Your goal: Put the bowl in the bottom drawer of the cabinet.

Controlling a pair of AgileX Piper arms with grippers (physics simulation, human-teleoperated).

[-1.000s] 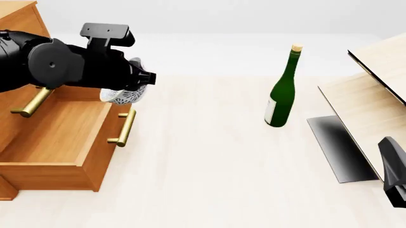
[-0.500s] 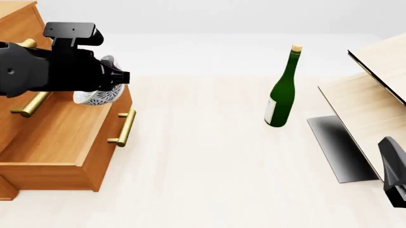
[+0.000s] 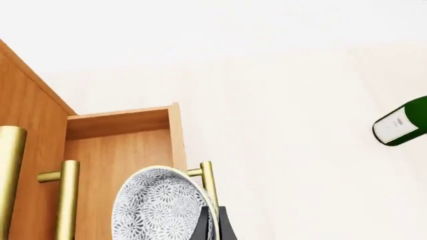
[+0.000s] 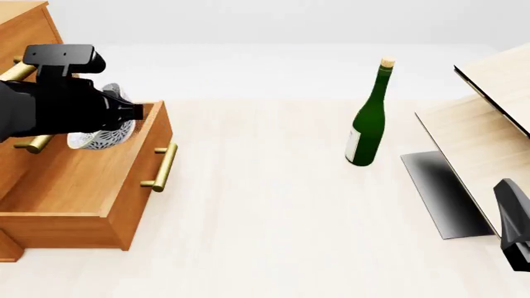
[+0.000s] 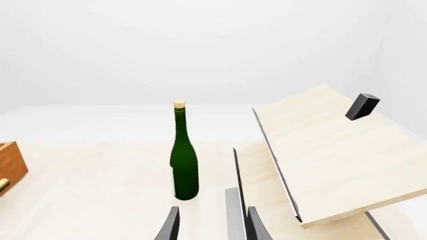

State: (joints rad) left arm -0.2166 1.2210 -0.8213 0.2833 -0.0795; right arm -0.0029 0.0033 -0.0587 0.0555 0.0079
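The speckled white bowl (image 4: 98, 135) hangs tilted over the open bottom drawer (image 4: 79, 180) of the orange-brown cabinet (image 4: 25, 28). My left gripper (image 4: 123, 115) is shut on the bowl's rim. In the left wrist view the bowl (image 3: 160, 206) fills the lower middle with one dark finger (image 3: 212, 226) against its rim, and the drawer's inside (image 3: 113, 150) lies behind it. My right gripper (image 5: 212, 227) is open and holds nothing, far off at the table's right side. Only a black part of that arm (image 4: 513, 226) shows in the front view.
A tall green bottle (image 4: 368, 118) with a cork stands mid-table, right of the drawer. Pale wood panels (image 4: 488, 124) with dark edging and a grey plate (image 4: 443, 195) lean at the right. The drawer's brass bar handle (image 4: 161, 166) sticks out toward the table's middle.
My left gripper has carried the bowl leftward from above the drawer's front edge to over its inside, and a little lower. The right arm has stayed still.
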